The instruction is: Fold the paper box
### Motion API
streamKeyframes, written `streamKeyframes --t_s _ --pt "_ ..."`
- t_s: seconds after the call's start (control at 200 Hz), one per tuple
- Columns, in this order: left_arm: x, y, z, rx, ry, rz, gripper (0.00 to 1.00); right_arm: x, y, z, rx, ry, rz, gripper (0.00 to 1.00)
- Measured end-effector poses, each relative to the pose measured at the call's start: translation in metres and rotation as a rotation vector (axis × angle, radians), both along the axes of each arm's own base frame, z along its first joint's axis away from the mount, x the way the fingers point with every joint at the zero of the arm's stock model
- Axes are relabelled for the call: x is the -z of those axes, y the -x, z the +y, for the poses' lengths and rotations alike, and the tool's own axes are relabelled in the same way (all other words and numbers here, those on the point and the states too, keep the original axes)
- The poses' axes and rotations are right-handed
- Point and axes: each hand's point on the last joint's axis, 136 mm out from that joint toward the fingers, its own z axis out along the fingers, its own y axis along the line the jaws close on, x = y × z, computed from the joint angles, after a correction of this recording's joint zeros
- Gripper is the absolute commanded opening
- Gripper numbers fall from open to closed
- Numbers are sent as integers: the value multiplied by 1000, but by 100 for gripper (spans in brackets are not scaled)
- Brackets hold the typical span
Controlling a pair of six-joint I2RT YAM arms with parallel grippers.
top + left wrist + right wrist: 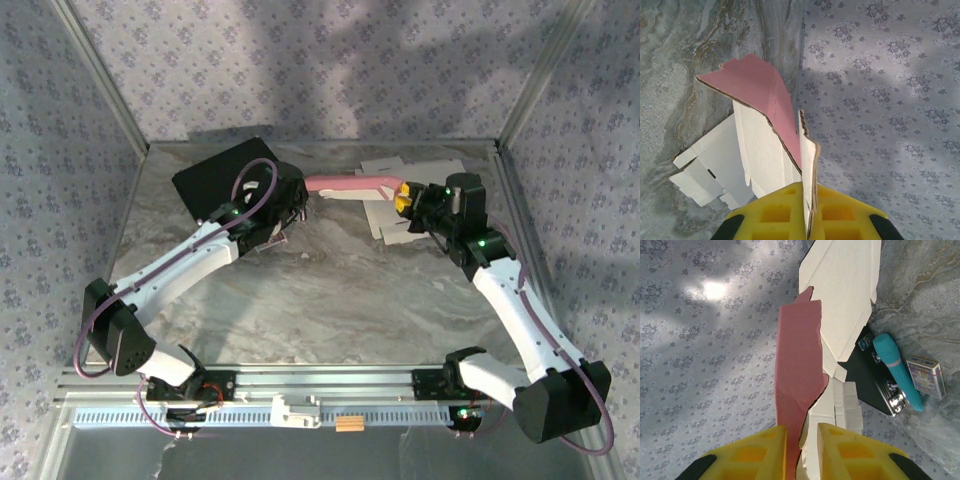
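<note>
Bottom of the left wrist view: the jaws of the left gripper [807, 200] are clamped on an edge of the paper box [765, 100], which rises mid-frame. The right gripper [802, 437] has its jaws flanking the pink flap [797, 355]; actual grip is unclear. Behind, cardboard hides part of a black case [869, 381].

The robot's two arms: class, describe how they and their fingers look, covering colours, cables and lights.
The left arm and right arm match: white link shells between black joint housings. A purple cable loops along each, and a small green light glows near each wrist. The fingers are bright yellow blocks with square recesses moulded in, black at the base.
</note>
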Motion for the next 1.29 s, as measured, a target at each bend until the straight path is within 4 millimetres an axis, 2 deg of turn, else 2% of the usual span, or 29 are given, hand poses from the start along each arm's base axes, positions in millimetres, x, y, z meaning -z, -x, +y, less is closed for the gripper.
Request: streamKeyframes --t_s 0.225,0.36,0.54,0.815,1.074,1.294 --pt "0 0 0 0 0 0 0 2 0 2 -3 -4 8 16" --pt "0 0 0 1 0 0 0 5 -2 2 0 -3 18 0" --pt "0 0 1 0 0 2 0 7 0 -2 3 21 37 0" --pt "5 2 3 9 -13 29 0 -12 -4 -24 36 39 4 0" --pt "-8 3 -1 26 8 22 0 -35 -10 -28 19 17 -47 0" --pt "-8 3 0 26 4 27 0 -37 -16 -27 9 11 -51 0"
